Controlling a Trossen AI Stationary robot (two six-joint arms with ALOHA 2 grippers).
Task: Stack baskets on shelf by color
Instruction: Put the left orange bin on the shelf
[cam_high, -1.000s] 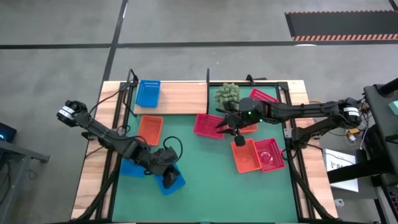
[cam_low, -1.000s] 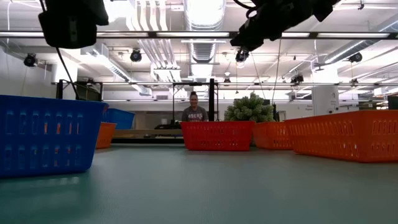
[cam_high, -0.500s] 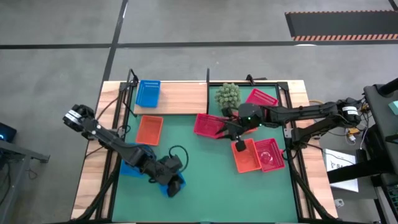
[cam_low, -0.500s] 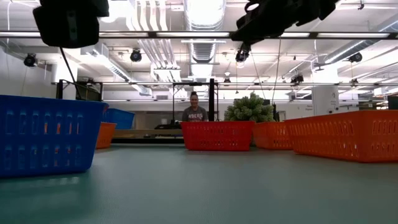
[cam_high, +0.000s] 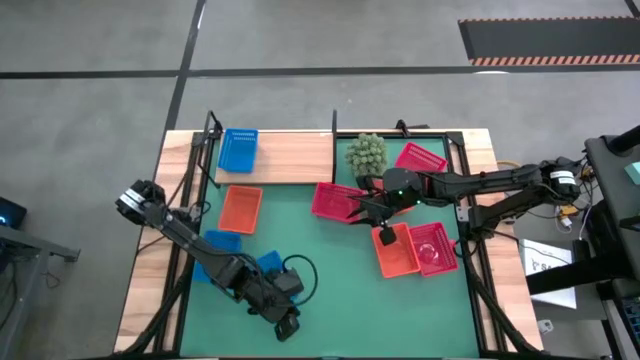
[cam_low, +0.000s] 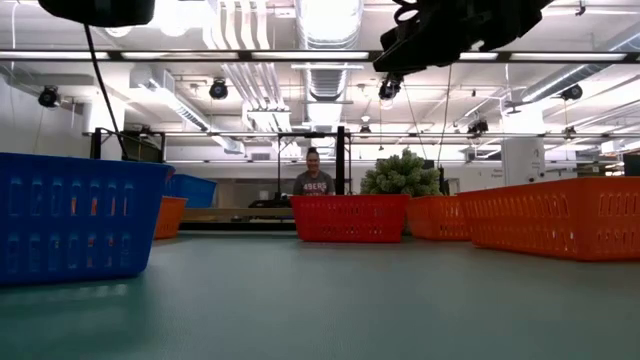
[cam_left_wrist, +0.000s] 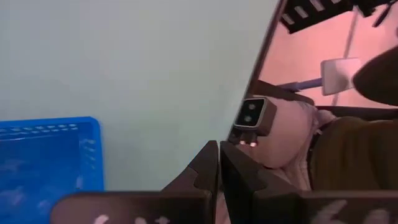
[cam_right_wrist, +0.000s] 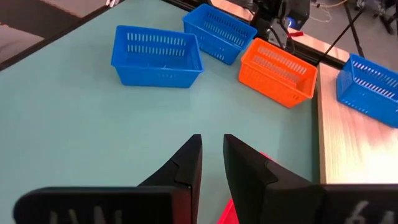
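Your red-pink basket (cam_high: 336, 201) sat on the green mat (cam_high: 330, 280) just below the shelf (cam_high: 290, 158), perforated sides. Right gripper (cam_right_wrist: 211, 163) hovered over its rim, fingers narrowly apart, grasping nothing; basket partly hidden there. Left gripper (cam_left_wrist: 218, 168) clenched, empty.

A wide bare stretch of the green surface (cam_high: 330, 290) runs across the lower middle of the high view, open between the two blue baskets (cam_high: 240, 268) at lower left and the orange basket (cam_high: 396, 250) at right. The upper middle is crowded: a red basket (cam_high: 335, 201), the spiky plant (cam_high: 366, 152) and the right gripper (cam_high: 364, 212) stand close together. On the shelf (cam_high: 295, 158), only a blue basket (cam_high: 238, 150) fills the left end; the rest lies free.
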